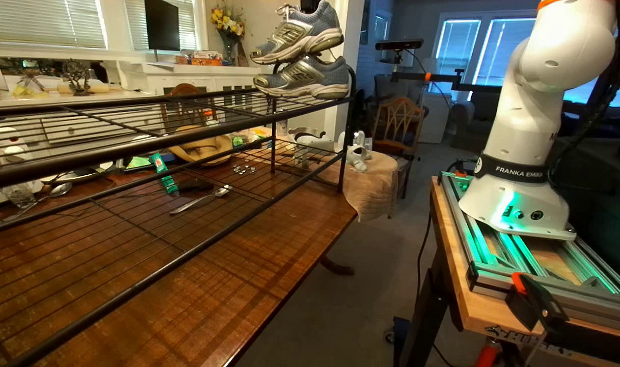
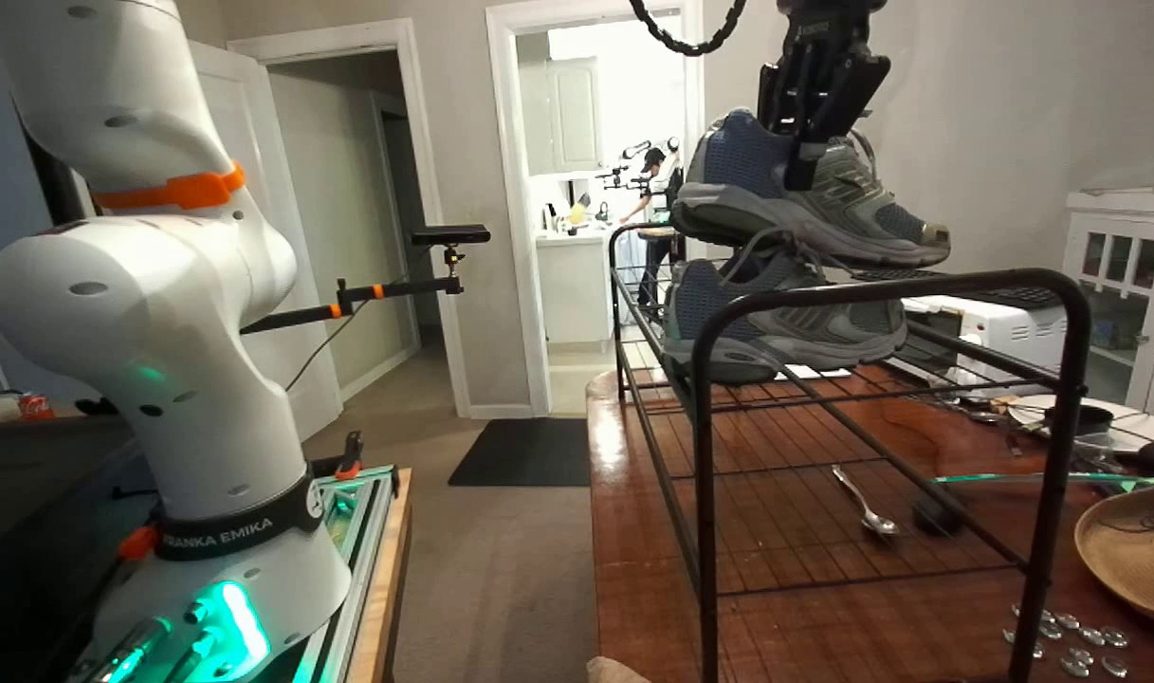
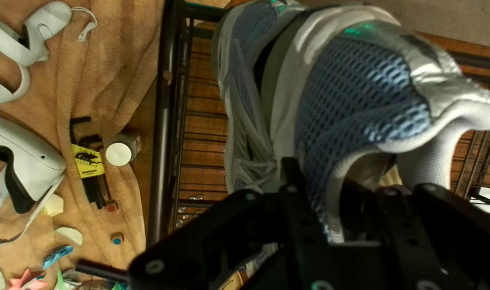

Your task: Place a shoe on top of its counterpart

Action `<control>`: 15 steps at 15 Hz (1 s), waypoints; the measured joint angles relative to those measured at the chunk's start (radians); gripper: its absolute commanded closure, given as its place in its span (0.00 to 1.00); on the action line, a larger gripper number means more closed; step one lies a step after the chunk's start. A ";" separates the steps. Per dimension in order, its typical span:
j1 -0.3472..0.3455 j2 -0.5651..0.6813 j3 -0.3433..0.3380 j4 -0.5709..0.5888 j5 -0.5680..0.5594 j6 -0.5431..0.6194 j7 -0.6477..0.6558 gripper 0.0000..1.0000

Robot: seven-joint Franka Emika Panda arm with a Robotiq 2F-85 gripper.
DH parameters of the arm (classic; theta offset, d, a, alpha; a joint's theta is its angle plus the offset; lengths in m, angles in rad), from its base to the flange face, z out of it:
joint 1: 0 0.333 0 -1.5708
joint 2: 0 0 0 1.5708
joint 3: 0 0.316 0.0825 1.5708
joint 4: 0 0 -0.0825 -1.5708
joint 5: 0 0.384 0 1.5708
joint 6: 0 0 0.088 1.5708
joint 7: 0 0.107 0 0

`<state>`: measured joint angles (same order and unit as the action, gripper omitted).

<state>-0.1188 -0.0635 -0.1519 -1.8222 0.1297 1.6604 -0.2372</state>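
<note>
The wooden table (image 1: pixel 304 234) stands apart from the bench (image 1: pixel 485 306) that bears the white arm (image 2: pixel 226 417); on the table is a dark two-tier wire rack (image 3: pixel 162 161). A tan cloth (image 3: pixel 124 68) spreads just past the rack in the wrist view. A straw hat (image 2: pixel 1131 560) lies on the table in both exterior views. The lower shoe (image 1: pixel 304 77), the counterpart, sits upright on the top tier, close to an end of the rack. The upper shoe (image 2: pixel 837 194), of matching blue-grey mesh, silver trim and pale sole, is held directly above it, toes pointing the same way, with its own toe pitched lower than its heel; a gap shows beneath that heel, but whether the two shoes touch farther forward cannot be told. The pincer (image 3: pixel 321 181) is closed on the side wall of the upper shoe, one finger outside and one within the opening. A metal spoon (image 2: pixel 878 522) shows through the rack's wires in both exterior views; whether it lies on the table or the lower tier cannot be told. Smallest are the clear rounded pieces (image 2: pixel 1114 638) scattered near the rack on the table.
</note>
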 measured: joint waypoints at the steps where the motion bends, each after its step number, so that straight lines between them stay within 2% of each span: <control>1: -0.002 0.000 0.000 -0.001 0.010 0.000 0.000 0.97; 12: -0.003 0.031 -0.002 0.033 0.047 -0.041 -0.022 0.97; 13: -0.003 0.037 -0.001 0.042 0.047 -0.050 -0.027 0.92; 15: -0.003 0.048 0.000 0.055 0.046 -0.064 -0.039 0.68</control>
<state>-0.1215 -0.0151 -0.1524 -1.7673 0.1757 1.5968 -0.2765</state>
